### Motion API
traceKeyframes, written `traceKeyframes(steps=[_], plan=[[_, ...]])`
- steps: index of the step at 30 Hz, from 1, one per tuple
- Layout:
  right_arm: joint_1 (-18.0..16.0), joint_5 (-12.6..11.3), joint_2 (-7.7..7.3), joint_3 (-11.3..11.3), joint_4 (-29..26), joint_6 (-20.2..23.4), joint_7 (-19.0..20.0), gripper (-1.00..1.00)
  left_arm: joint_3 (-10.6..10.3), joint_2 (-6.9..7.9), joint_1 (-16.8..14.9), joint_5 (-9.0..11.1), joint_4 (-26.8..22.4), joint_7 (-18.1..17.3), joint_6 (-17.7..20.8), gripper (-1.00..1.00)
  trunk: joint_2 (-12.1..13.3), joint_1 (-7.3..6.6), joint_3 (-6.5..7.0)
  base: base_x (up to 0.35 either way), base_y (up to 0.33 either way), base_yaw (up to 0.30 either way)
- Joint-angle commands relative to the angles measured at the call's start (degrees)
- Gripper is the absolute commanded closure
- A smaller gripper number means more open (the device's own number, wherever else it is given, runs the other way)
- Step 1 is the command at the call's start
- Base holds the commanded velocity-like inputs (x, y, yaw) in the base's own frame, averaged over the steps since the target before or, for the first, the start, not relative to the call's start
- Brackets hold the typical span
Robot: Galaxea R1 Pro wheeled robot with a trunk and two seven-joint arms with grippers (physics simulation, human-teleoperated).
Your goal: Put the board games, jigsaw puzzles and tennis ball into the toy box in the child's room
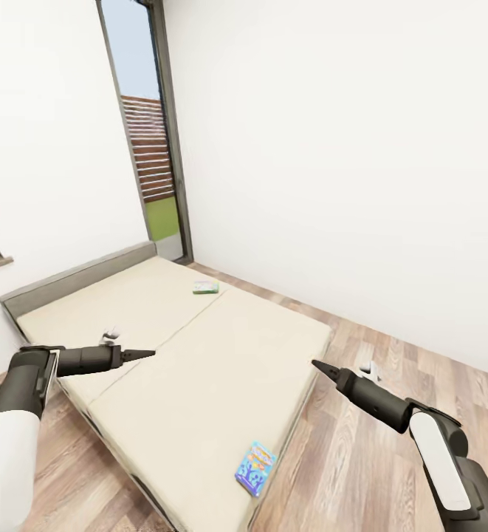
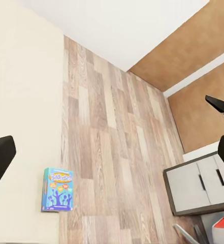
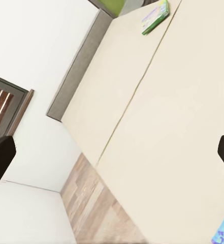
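Observation:
The bed (image 1: 184,355) lies below me, two cream mattresses side by side in a grey frame. A mostly blue board game (image 1: 255,468) rests at the near right corner of the bed, also seen as the blue board game (image 2: 57,189) by the mattress edge. A white-green board game (image 1: 205,287) lies at the far end on the seam, seen too as the board game (image 3: 156,17). My left gripper (image 1: 146,355) hovers open over the left mattress. My right gripper (image 1: 319,366) hangs open by the bed's right edge. Neither holds anything.
Brown-grey plank floor (image 1: 362,443) runs along the bed's right side up to a white wall. A tall glazed opening (image 1: 151,148) stands in the far corner. A grey unit with two handled fronts (image 2: 203,183) sits on the floor.

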Motion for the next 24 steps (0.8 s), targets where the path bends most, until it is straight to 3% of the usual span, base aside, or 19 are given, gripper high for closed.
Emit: traceKeyframes(steps=[1,14,24], plan=[[0.0,0.1,0.0,-0.1,0.0,0.3,0.3,-1.0,0.2,-0.05,-0.1,-0.6,0.0,-0.5,0.6,-1.0,-0.1,0.04,-0.1,0.0,-0.068,0.278],[0.0,0.1,0.01,-0.1,0.0,0.3,0.3,-1.0,0.2,-0.07,-0.1,-0.6,0.0,-0.5,0.6,-1.0,-0.1,0.04,0.29,0.0,-0.018,0.279],[0.0,0.1,0.01,-0.1,0.0,0.3,0.3,-1.0,0.2,-0.12,-0.1,-0.6,0.0,-0.5,0.6,-1.0,-0.1,0.04,0.59,0.0,-0.155,0.279]])
